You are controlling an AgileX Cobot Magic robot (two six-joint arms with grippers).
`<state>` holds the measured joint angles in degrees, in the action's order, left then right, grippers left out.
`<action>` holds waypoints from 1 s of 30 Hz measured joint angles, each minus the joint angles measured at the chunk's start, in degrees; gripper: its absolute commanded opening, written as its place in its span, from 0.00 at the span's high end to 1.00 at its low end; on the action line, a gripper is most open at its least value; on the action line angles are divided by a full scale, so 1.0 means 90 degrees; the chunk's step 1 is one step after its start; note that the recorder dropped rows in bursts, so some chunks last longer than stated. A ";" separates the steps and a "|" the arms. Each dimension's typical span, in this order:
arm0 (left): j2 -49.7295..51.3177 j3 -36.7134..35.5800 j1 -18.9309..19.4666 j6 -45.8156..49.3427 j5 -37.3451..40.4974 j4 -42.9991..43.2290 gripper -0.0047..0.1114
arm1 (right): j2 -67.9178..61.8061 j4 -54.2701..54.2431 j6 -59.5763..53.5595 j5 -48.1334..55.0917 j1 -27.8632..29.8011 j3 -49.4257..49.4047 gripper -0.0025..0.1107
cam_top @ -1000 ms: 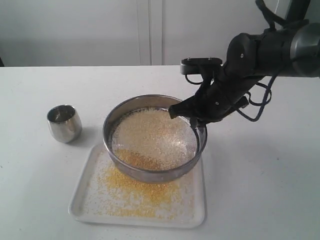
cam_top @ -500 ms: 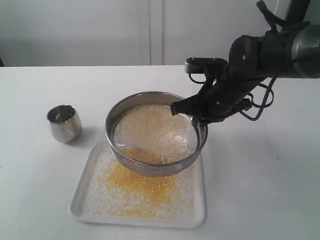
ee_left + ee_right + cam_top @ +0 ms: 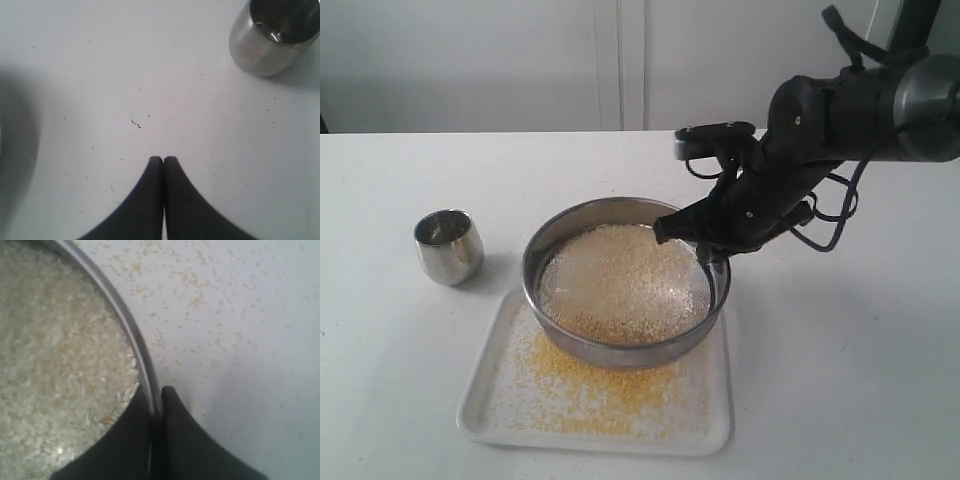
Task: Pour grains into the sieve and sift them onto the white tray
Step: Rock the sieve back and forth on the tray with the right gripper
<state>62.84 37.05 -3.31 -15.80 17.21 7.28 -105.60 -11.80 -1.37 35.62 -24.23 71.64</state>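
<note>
White table (image 3: 840,380) — right gripper (image 3: 156,401) on sieve (image 3: 620,352)

The sieve (image 3: 620,352) sits over the far half of the white tray (image 3: 712,405); whether it rests on the tray or hangs just above it cannot be told. Whitish grains (image 3: 620,285) cover its mesh, with a yellower patch toward the near edge. The right gripper (image 3: 708,254), on a black arm (image 3: 840,110) reaching in from the far right, is clamped on the sieve's right rim. Fine yellow grains lie scattered on the tray, thickest just near of the sieve. A small steel cup (image 3: 449,245) stands upright on the white table (image 3: 840,380), left of the sieve and apart from it.
</note>
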 measured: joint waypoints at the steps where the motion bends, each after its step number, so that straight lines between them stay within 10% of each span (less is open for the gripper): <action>1: 0.0000 0.0000 0.0000 0.0000 0.0000 0.0000 0.96 | 0.0000 -0.0061 0.0031 -0.0029 0.0020 0.0000 0.98; 5: 0.0000 0.0000 0.0000 0.0000 0.0000 0.0000 0.96 | 0.0012 -0.0091 -0.1475 0.0299 0.0000 0.0013 0.98; 10: 0.0000 0.0000 0.0000 0.0000 0.0000 0.0000 0.96 | 0.0000 -0.0062 0.0393 0.0074 0.0224 -0.0040 0.98; 15: 0.0000 0.0000 0.0000 0.0000 0.0000 0.0000 0.96 | 0.0012 -0.0440 -0.2000 0.0227 -0.0056 0.0021 0.98; 27: 0.0000 0.0000 0.0000 0.0000 0.0000 0.0000 0.96 | -0.0011 -0.0394 -0.0168 -0.0268 -0.0109 0.0034 0.98; 30: 0.0000 0.0000 0.0000 0.0000 0.0000 0.0000 0.96 | -0.0011 -0.0523 -0.1787 -0.0151 -0.0203 0.0106 0.98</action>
<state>62.84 37.05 -3.31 -15.80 17.21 7.28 -105.70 -16.51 -17.46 34.26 -26.06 72.59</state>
